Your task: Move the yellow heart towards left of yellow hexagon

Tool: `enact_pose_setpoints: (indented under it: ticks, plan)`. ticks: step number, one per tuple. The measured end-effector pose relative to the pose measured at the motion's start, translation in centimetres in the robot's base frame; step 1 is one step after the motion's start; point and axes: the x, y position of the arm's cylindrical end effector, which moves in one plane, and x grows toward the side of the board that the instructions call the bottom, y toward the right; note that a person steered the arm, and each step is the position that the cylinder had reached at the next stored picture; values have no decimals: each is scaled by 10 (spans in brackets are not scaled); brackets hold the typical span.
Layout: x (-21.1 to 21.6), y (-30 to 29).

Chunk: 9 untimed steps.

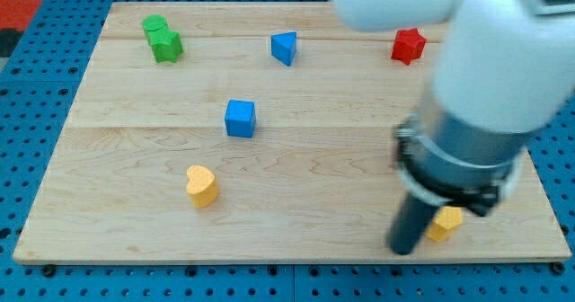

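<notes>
The yellow heart (202,185) lies at the lower left of the wooden board (135,149). The yellow hexagon (446,221) lies near the lower right edge, partly hidden by the arm. My tip (403,249) rests on the board just left of the hexagon, touching or nearly touching it. The heart is far to the left of my tip.
A blue cube (241,118) sits mid-board above the heart. A blue triangular block (284,48) and a red star (408,45) lie near the top. Two green blocks (162,38) sit at the top left. The arm's bulky body (476,86) hides the right side.
</notes>
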Motion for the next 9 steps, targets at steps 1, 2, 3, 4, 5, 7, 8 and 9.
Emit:
enact_pose_setpoints:
  ticks: [1, 2, 3, 4, 5, 7, 8, 9]
  plan:
    - [8, -85]
    - [10, -165]
    - [-19, -219]
    - [-60, -222]
    - [-75, -180]
    - [-74, -44]
    - [-102, -56]
    - [-103, -17]
